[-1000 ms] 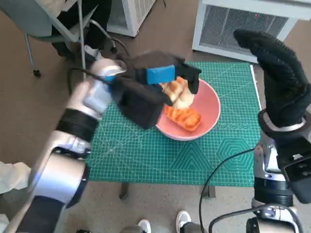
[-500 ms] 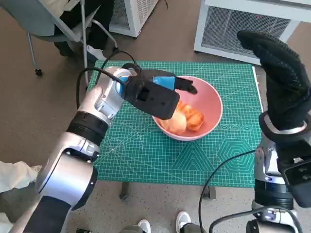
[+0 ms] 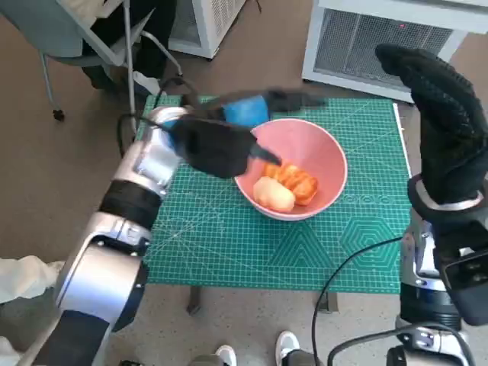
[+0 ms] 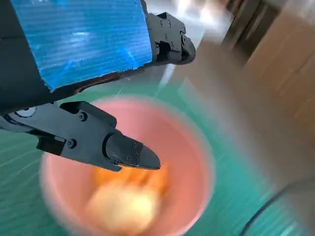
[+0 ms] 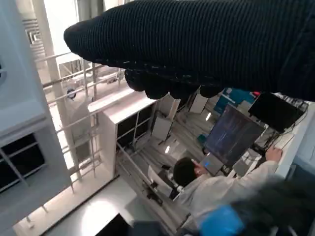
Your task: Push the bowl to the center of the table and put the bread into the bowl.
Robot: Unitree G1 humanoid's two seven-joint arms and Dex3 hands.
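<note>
Hovering over the bowl's point(image 3: 324, 164) far-left rim, your left hand point(image 3: 229, 126) holds nothing, its fingers point(image 4: 123, 147) spread wide. The bread point(image 3: 286, 187) lies inside the bowl, near the mat's point(image 3: 229, 236) middle. Your right hand point(image 3: 442, 126) hangs raised at the right edge, empty, fingers close together.

The left robot hand point(image 3: 244, 114) is black, angular plastic with a bright blue, finely ribbed tape patch over its back; small screws dot its blunt-tipped fingers point(image 4: 130, 150). Its forearm is pale silver-grey metal in rounded segments, ringed by a black ribbed band, with a thin black cable looping near the wrist. The right robot hand point(image 3: 446, 114) wears a black knitted glove above a silver-and-black wrist with black cables.
</note>
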